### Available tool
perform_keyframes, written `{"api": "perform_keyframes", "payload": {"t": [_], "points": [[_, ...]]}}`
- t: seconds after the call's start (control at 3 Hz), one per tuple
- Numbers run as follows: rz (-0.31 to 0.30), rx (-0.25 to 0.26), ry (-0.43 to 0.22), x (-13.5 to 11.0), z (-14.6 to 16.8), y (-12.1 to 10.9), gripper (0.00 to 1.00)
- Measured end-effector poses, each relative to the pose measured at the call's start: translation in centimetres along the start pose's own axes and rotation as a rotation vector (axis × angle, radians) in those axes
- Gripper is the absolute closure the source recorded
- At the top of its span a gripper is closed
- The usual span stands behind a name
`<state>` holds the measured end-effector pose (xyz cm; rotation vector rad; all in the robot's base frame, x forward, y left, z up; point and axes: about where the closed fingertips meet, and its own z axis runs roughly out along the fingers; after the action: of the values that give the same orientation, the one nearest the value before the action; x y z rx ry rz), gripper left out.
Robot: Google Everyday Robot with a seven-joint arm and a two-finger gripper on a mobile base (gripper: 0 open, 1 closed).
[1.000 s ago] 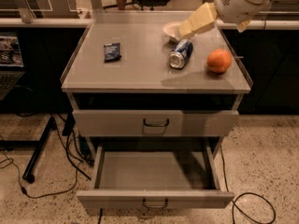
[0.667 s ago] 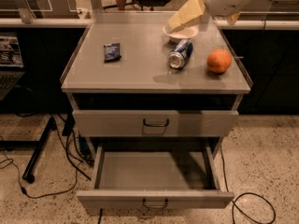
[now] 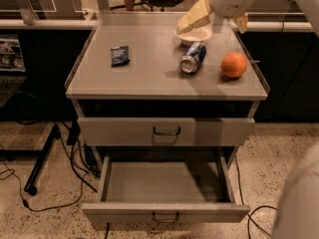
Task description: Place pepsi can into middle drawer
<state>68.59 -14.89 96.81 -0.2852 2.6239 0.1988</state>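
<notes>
The pepsi can (image 3: 192, 57) lies on its side on the cabinet top (image 3: 144, 73), right of centre, silver end facing the front. The middle drawer (image 3: 166, 214) is pulled out at the bottom and its tray is bare. My gripper (image 3: 217, 19) hangs over the back right of the top, above and behind the can and clear of it. Its cream fingers (image 3: 193, 16) are spread apart and hold nothing.
A white bowl (image 3: 195, 34) sits just behind the can, under the gripper. An orange (image 3: 234, 65) lies right of the can. A dark blue snack packet (image 3: 119, 55) lies at the left. The upper drawer front (image 3: 167, 131) is shut. Cables and a stand foot (image 3: 40, 168) lie on the floor at left.
My gripper has moved left and back along the rear of the cabinet top, from just right of the bowl to above the bowl. The can, orange and drawers have not moved.
</notes>
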Motion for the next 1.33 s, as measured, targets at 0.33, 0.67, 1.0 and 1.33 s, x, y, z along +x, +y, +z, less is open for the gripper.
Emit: {"api": "perform_keyframes", "payload": {"t": [0.33, 0.67, 1.0, 1.33], "points": [[0.033, 0.010, 0.037, -0.4, 2.3, -1.4, 0.00], [0.039, 0.008, 0.034, -0.4, 2.5, -1.4, 0.00], [0.039, 0.008, 0.034, -0.4, 2.5, -1.4, 0.00], [0.061, -0.008, 0.026, -2.3, 4.0, -0.4, 0.00]]}}
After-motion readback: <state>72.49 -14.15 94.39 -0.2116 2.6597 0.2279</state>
